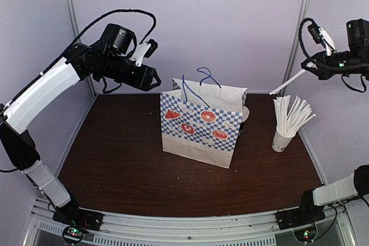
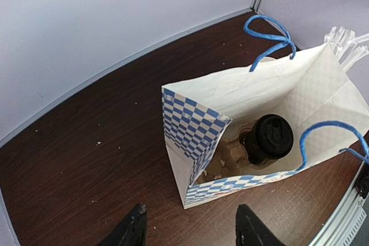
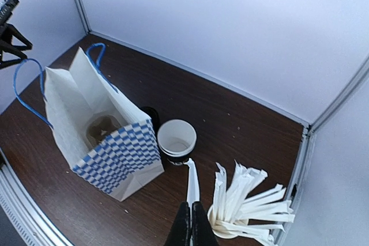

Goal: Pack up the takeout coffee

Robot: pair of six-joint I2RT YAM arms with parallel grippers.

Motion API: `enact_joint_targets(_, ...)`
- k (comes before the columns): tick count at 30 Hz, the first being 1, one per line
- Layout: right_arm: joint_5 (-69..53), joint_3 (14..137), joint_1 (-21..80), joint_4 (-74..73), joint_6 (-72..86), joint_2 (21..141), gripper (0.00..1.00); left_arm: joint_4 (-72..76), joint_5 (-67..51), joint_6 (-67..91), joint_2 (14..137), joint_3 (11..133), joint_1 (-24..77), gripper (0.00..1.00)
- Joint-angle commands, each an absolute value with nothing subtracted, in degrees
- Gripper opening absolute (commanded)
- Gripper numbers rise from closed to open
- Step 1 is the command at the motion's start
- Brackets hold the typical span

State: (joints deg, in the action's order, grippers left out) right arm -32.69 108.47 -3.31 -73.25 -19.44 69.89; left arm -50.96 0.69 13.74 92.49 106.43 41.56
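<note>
Sitting in bag [image 2: 196, 119], coffee [image 2: 268, 138] below open empty L end effector [image 2: 193, 218]; R [image 3: 191, 221] pinching straw [image 3: 192, 185]

Probably a lab test cell: plain white panels [image 1: 202, 21], metal-framed table [image 1: 127, 159].

Top external: high behind the near edge of the table [image 1: 115, 165], facing the far edge, whole surface seen. Left wrist: near, steeply down into the bag [image 2: 193, 125] mouth. Right wrist: higher, over the right edge, looking down-left. Bag in all three.
</note>
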Motion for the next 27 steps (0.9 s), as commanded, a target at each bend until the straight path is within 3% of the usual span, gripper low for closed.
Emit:
enact_joint_targets(1,-45.19,116.22,-3.44,-70.48,-15.3,75.26,0.0,-49.35,2.69,12.55,88.61,104.34,41.46,0.55)
enact_joint_targets(7,-49.75,126.36,4.1,-70.49,-13.55,84.16,0.0,-49.5,7.05,12.2,84.75,99.39,41.48,0.56)
enact_joint_targets(16,-32.55,130.35,28.65,-72.1,-21.98,95.37,0.0,-51.27,10.94,12.7,78.26,92.66,41.48,0.57)
enact_joint_targets(23,-20.04,142.15,36.11,-69.33,-24.65,114.06,0.01,-50.71,10.93,13.75,74.78,87.87,41.43,0.57)
enact_joint_targets(25,-19.73,144.59,37.16,-69.0,-25.1,118.18,0.1,-50.77,10.57,13.8,73.93,87.06,41.45,0.57)
enact_joint_targets(27,-21.1,146.53,38.27,-69.57,-25.52,120.96,0.45,-50.8,10.78,13.91,72.93,86.33,41.47,0.57)
